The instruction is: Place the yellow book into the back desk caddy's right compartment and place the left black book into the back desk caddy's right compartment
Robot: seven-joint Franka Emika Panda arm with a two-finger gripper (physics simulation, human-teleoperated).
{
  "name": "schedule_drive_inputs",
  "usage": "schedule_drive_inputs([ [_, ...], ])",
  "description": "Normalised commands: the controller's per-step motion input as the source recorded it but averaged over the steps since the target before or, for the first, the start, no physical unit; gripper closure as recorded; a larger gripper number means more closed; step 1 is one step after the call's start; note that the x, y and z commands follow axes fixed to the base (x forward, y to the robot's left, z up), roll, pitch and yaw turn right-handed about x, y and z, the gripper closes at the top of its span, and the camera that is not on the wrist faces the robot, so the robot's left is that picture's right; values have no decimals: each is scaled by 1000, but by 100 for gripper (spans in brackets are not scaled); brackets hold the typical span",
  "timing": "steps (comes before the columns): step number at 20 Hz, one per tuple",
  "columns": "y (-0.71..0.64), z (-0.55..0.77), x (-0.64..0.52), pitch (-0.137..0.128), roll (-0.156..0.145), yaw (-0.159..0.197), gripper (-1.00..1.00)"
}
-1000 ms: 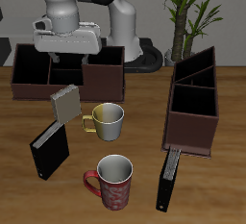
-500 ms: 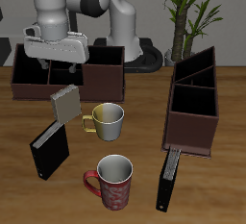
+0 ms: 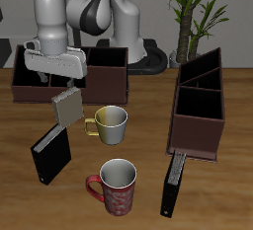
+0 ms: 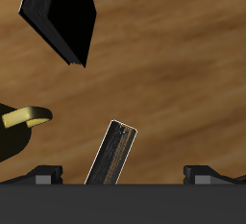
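Note:
The yellow book (image 3: 67, 106) stands tilted on the table just in front of the back desk caddy (image 3: 44, 73). In the wrist view it shows edge-on (image 4: 112, 154). My gripper (image 3: 59, 80) hangs open and empty just above and behind the book, with its fingertips (image 4: 43, 173) spread wide on either side of it. The caddy's taller right compartment (image 3: 107, 69) is beside the arm. The right black book (image 3: 173, 183) lies near the table's front edge, before the slanted-divider caddy.
The other black book (image 3: 51, 155) (image 4: 60, 16) leans farther from the front edge. A grey mug with a yellow handle (image 3: 111, 123) (image 4: 24, 118) stands beside the yellow book, and a red mug (image 3: 117, 185) is farther forward. The slanted-divider caddy (image 3: 198, 106) and a plant (image 3: 198, 7) stand at the side.
My gripper has moved sideways from over the caddy's taller section and come down to just above the yellow book. Nothing on the table has moved.

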Motion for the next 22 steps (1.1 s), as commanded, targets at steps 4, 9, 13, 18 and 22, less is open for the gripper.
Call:
schedule_drive_inputs([
  [4, -7, -341, 17, 12, -16, -46, -100],
  [9, 161, -331, 35, 23, 27, -22, -100],
  [13, 73, -230, 109, 28, -5, -10, -100],
  [18, -149, -258, 68, 51, -34, -63, 100],
  [22, -92, -158, 35, 39, -28, -37, 100],
])
